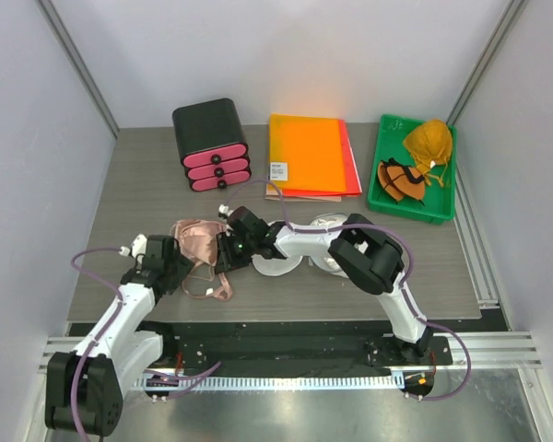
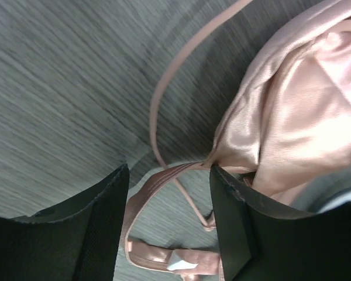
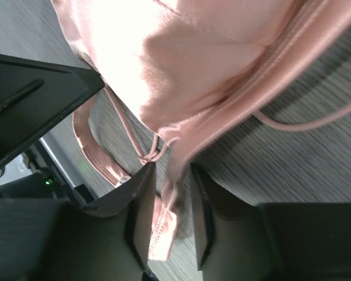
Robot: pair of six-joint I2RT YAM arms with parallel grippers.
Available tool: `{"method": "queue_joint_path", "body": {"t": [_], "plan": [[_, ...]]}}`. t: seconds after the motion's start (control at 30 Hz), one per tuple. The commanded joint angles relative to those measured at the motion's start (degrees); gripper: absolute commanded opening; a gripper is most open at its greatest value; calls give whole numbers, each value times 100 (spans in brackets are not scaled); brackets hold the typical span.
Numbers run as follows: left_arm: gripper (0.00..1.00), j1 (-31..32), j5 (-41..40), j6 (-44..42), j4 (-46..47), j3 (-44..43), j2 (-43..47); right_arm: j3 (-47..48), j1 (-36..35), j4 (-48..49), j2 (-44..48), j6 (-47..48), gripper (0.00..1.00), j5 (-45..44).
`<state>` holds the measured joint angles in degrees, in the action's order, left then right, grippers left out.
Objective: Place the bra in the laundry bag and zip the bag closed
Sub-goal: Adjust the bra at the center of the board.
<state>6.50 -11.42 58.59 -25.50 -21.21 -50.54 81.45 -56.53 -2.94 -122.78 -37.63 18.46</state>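
So the bra [image 1: 199, 239] was lying crumpled on the table [image 1: 424, 267], just left of the laundry bag [image 1: 278, 267]. The bag sat mostly hidden under the right arm, so I couldn't tell how far open it was.

The right gripper [image 3: 172, 175] had reached across and was closing on an edge band of the pink fabric, jaws still partly open with the satin not yet squeezed between them. The left gripper [image 2: 169, 175] was spread wide, low over the table, with a strap [image 2: 164, 88] and part of the band lying in the gap, nothing pinched yet.

My take on this step: get a second hold before lifting. The left jaws should come down square onto the band rather than the thin strap, since a strap would just slide through or leave the cups dangling. Once both sides have real fabric, lift together and keep the cups bunched so loose straps don't drag over the bag's rim or snag the zipper. With the right arm lying over the bag, it'd need to swing clear first too.
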Motion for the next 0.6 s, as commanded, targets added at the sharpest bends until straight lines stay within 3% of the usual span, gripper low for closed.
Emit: {"method": "queue_joint_path", "body": {"t": [0.0, 0.13, 0.23, 0.5, 0.57], "plan": [[58, -17, 113, 100, -114, -103, -9, 196, -25, 259, -149, -139, 33, -272], [58, -17, 228, 83, 385, 292, 685, 152, 46, 268, -124, -236, 13, -229], [54, -17, 438, 91, 623, 512, 967, 99, 213, 259, -36, -280, 8, -53], [36, -17, 1405, -119, 1572, 653, 151, 301, 529, -5, 114, -140, 4, 518], [25, 9, 1607, -93, 1810, 724, 10, 336, 556, 4, 97, -175, 3, 615]]}}
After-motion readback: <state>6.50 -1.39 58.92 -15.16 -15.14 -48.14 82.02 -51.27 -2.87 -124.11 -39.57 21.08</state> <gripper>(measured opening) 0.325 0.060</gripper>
